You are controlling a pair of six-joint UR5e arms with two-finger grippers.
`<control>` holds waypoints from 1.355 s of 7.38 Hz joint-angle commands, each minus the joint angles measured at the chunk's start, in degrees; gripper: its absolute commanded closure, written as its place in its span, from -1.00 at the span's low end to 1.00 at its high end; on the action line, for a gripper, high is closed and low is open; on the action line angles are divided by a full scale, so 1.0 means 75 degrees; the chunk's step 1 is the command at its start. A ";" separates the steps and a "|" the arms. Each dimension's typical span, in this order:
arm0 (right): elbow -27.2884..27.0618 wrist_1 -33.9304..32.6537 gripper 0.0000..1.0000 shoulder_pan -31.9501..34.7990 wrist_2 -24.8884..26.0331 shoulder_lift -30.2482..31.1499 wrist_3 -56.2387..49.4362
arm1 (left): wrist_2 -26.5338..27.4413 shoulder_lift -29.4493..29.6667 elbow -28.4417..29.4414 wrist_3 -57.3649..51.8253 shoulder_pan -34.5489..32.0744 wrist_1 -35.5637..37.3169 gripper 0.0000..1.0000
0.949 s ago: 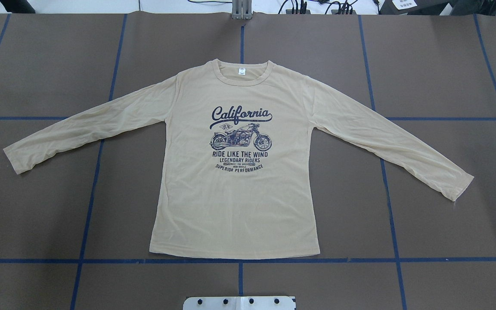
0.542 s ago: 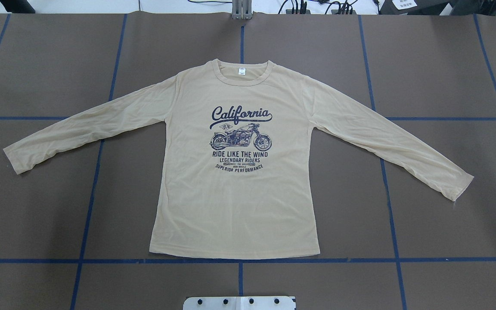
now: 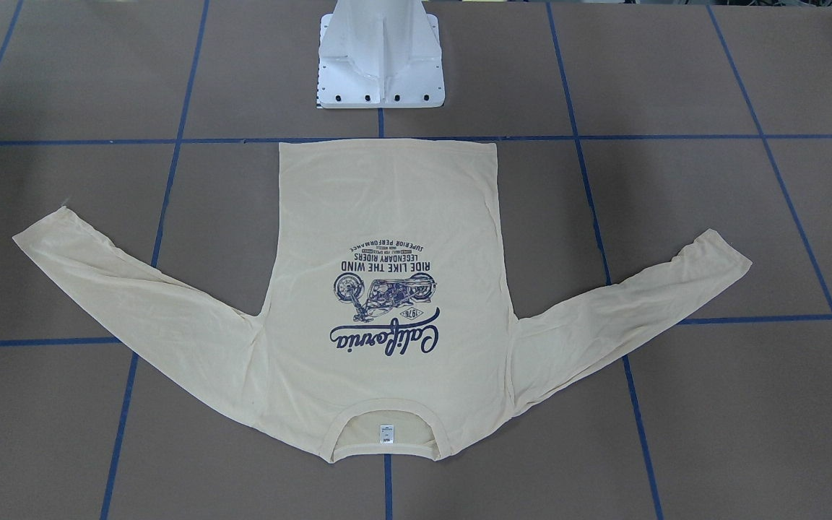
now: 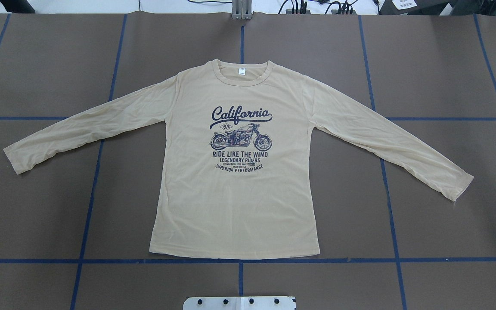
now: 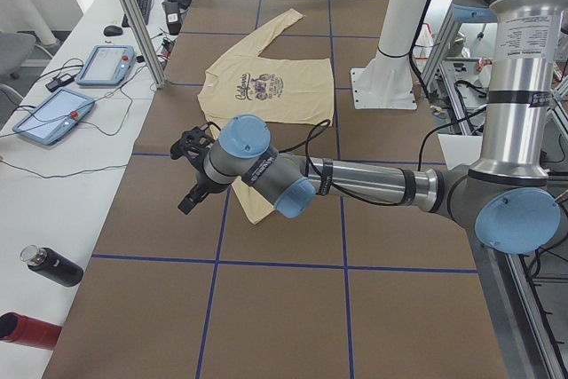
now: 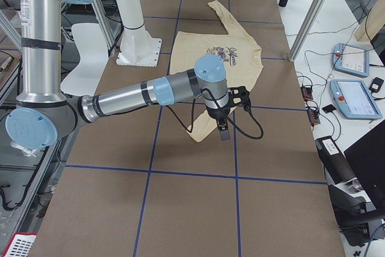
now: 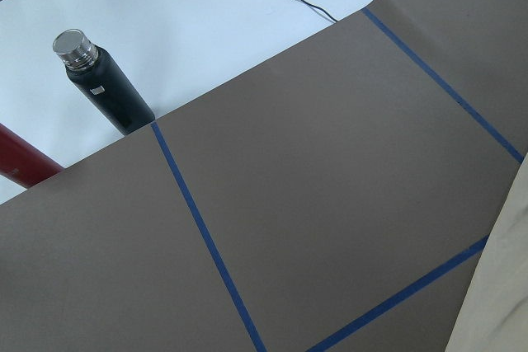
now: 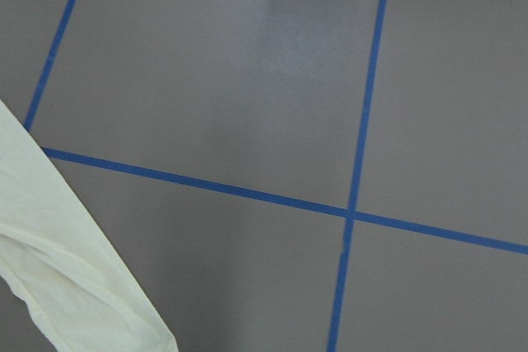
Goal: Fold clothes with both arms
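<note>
The shirt (image 4: 239,206) lies flat, print up, on the surface (image 4: 446,64), and the left tool (image 5: 191,173) and right tool (image 6: 224,126) hang near its cuffs, released or clenched I cannot tell.

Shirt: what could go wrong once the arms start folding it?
The shirt lies flat, so a pinch might catch one layer or miss. Its sleeves spread unevenly, the cuff on the robot's right lying nearer the robot, so folds may skew. A black bottle sits beyond the left gripper; a wide swing might hit it.

T-shirt (image 4: 239,206) lies flat on table (image 4: 37,206) before pedestal (image 3: 380,65).
</note>
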State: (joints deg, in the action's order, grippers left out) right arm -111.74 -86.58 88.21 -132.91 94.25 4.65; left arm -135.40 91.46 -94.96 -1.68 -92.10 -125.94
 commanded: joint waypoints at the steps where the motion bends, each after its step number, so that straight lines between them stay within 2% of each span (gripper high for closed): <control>1: -0.0007 0.1608 -1.00 -0.1323 -0.0058 0.0229 0.2433 | 0.0030 -0.0019 -0.0042 0.0012 0.0010 -0.0246 -1.00; 3: 0.0040 0.4697 -1.00 -0.3338 0.1611 0.1233 0.5798 | 0.0053 -0.0042 -0.0042 0.0001 0.0010 -0.0340 -1.00; 4: 0.0075 0.5211 -0.98 -0.3939 0.2130 0.1540 0.6277 | 0.0053 -0.0054 -0.0042 0.0001 0.0010 -0.0353 -1.00; 5: 0.0365 0.5332 -0.88 -0.4514 0.2623 0.1555 0.6711 | 0.0053 -0.0043 -0.0053 0.0001 0.0010 -0.0353 -1.00; 6: 0.1076 0.6331 -0.81 -0.5007 0.3219 0.1555 0.7133 | 0.0053 -0.0042 -0.0065 0.0001 0.0010 -0.0353 -1.00; 7: 0.1651 0.7362 -0.70 -0.5255 0.3457 0.1543 0.7648 | 0.0065 -0.0054 -0.0065 -0.0011 0.0010 -0.0353 -1.00; 8: 0.1773 0.7430 -0.54 -0.5408 0.3761 0.1601 0.7653 | 0.0065 -0.0089 -0.0065 -0.0011 0.0010 -0.0422 -1.00; 10: 0.2218 0.7501 -0.43 -0.5713 0.4301 0.1602 0.7665 | 0.0065 -0.0101 -0.0054 -0.0011 0.0010 -0.0482 -1.00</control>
State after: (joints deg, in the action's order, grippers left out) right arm -97.15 -31.11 46.83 -103.07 106.20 61.88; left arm -134.96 90.74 -95.40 -1.75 -92.02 -129.34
